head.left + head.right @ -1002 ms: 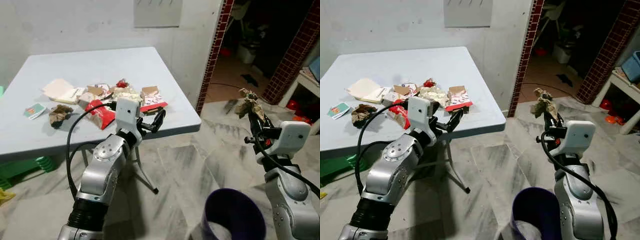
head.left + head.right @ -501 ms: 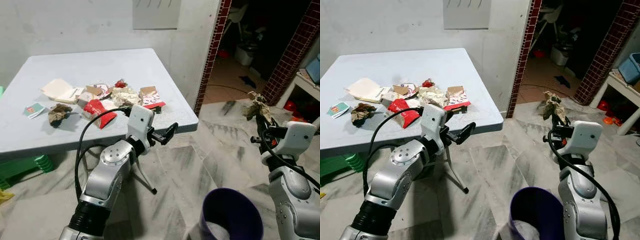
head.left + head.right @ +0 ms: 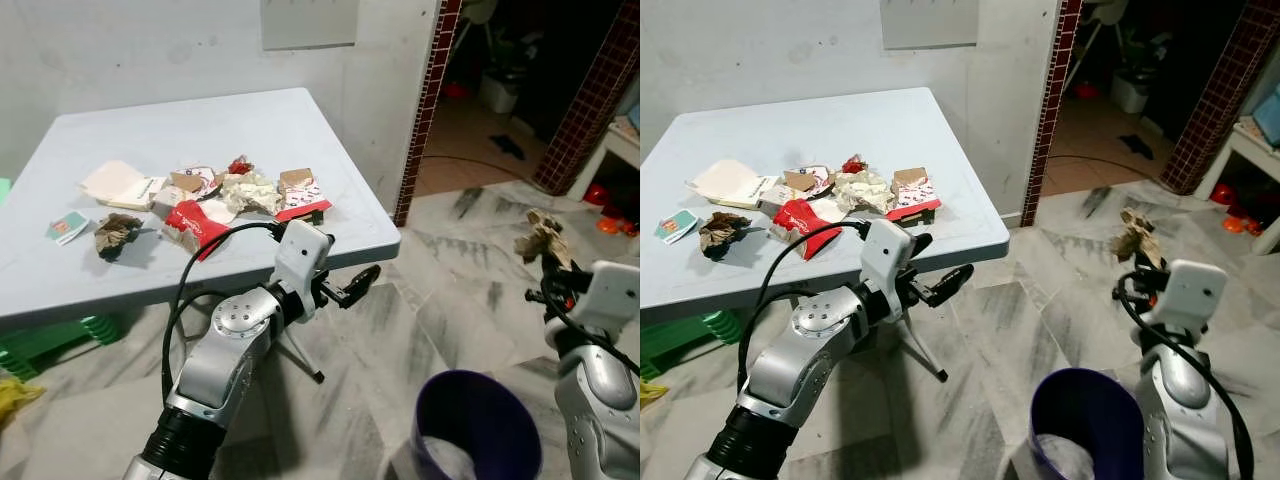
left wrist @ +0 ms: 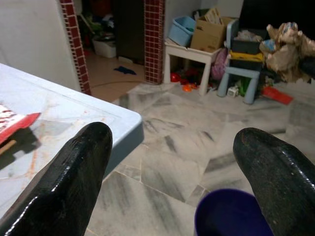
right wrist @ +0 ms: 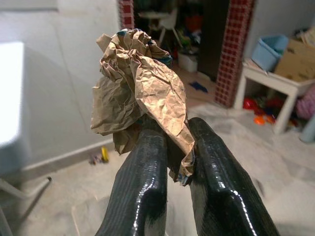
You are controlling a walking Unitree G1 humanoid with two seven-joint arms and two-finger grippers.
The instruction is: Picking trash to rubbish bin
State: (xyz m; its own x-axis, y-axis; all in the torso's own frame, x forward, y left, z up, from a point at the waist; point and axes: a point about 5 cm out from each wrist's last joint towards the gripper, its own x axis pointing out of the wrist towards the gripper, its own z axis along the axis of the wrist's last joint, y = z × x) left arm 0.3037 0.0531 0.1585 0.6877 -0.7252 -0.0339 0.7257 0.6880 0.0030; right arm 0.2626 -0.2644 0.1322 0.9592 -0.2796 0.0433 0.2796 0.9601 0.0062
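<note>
A crumpled brown paper wad [image 5: 140, 93] is clamped between the two black fingers of my right gripper [image 3: 551, 262], held up at the right over the marble floor. The purple rubbish bin [image 3: 479, 428] stands on the floor below and left of it, with pale trash [image 3: 1065, 462] inside. My left gripper [image 3: 358, 284] is open and empty, reaching out past the front right corner of the pale blue table [image 3: 260, 120]. Several wrappers, a red packet [image 3: 198, 222] and a brown wad [image 3: 113, 233] lie on the table behind it.
A red brick doorway [image 3: 425, 100] opens at the back right onto a dark room. A white low table [image 4: 194, 51] with boxes and a blue tub stands at the far right. A green stool [image 3: 55, 335] sits under the table's left side.
The camera has shifted. My left gripper has stretched further right, off the table's corner. My right gripper with the paper wad has moved right and lower.
</note>
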